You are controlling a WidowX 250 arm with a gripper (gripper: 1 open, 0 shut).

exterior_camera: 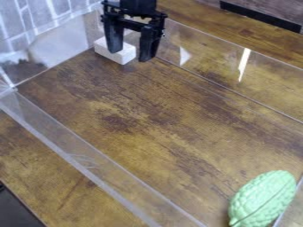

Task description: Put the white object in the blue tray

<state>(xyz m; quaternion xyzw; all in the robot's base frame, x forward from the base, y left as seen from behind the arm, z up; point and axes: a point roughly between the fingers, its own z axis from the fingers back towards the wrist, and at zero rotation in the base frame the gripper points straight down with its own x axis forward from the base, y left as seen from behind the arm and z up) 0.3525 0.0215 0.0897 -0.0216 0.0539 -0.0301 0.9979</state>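
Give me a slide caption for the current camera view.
Open gripper at the white block, green ribbed object in the opposite corner.

Green ribbed object on brown wooden table.

Lighting moderate, no blown-out frame overall. Pale, cool brightness at upper left, on the curtain-like backdrop. Sharp white glare streak upper right on the clear panel, plus a small bright spot near top center. Soft sheen across the brown counter; lower left corner goes near black. End effector reads very dark, little detail. Low resolution, fine grain smeared. Green ribbed thing at lower right keeps its ridges legible. Light source itself out of frame.
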